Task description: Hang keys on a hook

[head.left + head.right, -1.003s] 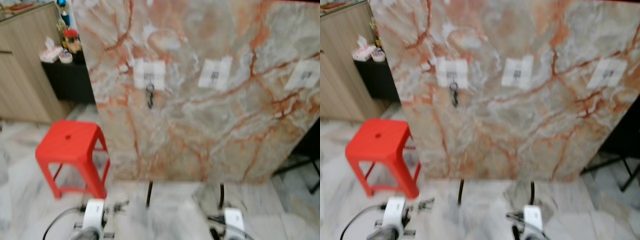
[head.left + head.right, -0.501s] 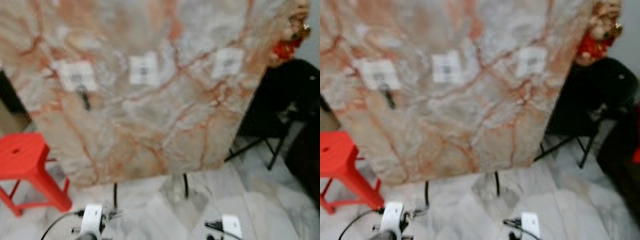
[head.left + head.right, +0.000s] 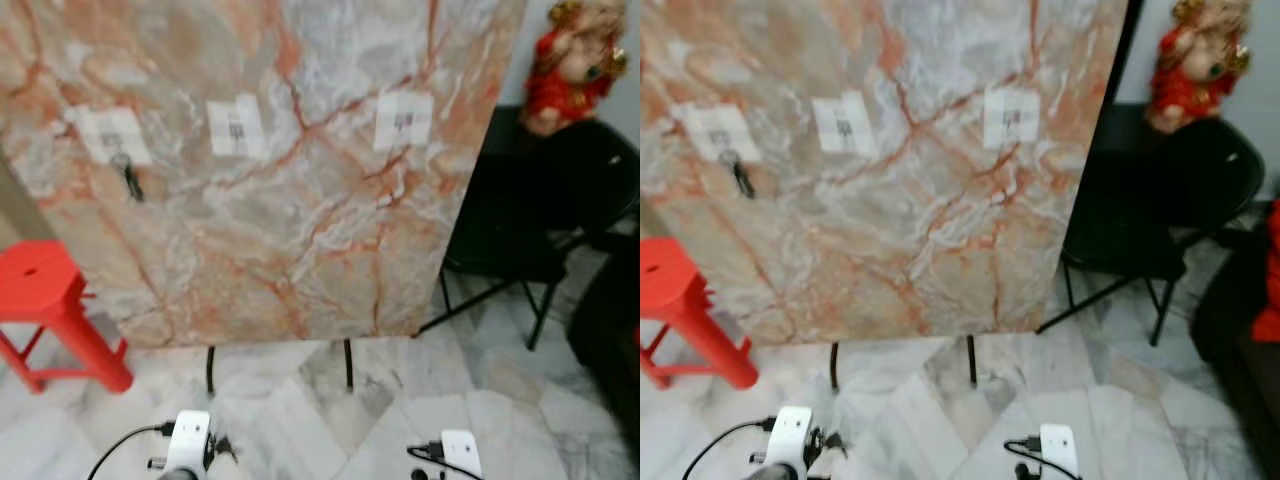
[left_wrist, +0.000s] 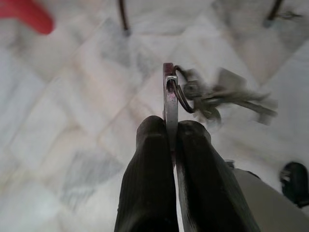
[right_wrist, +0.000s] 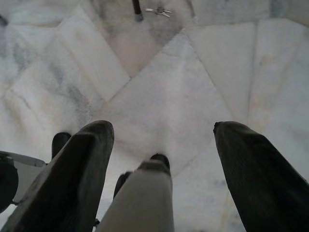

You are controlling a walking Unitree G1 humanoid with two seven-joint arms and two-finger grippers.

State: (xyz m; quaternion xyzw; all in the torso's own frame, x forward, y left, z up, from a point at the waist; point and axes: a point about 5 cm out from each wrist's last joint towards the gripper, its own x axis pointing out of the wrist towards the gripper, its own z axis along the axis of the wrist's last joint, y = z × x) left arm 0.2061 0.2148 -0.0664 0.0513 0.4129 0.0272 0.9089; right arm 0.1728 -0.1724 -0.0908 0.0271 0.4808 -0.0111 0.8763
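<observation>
**Keys pinched low over the floor, hooks up on the marble board**

The left tool (image 4: pixel 170 128) has its two black fingers pressed together on a flat reddish metal tag, and from the tag's ring hangs a bunch of keys (image 4: pixel 227 96), blurred so that the single keys cannot be counted. It is held low above the pale marble floor (image 4: pixel 72 121). In the head views only the white wrist block of the left arm (image 3: pixel 188 440) and that of the right arm (image 3: pixel 460 452) show, cut off by the lower edge.

The right tool (image 5: pixel 161 145) has its fingers spread wide with nothing between them, pointing down at the floor tiles.

Ahead stands a large marble-patterned board (image 3: pixel 300 220) with orange veins, on thin dark legs. Three white pads are stuck across its upper part, each with a small hook: the left hook (image 3: pixel 112 135), the middle hook (image 3: pixel 235 128) and the right hook (image 3: pixel 404 120). A dark key or fob (image 3: pixel 128 180) hangs from the left hook; its shape is too small to make out. The other two hooks look bare.

A red plastic stool (image 3: pixel 45 300) stands at the board's left, partly cut off. To the right is a black folding chair (image 3: pixel 520 230), and above it a red and gold figurine (image 3: pixel 570 60), soft in focus.
</observation>
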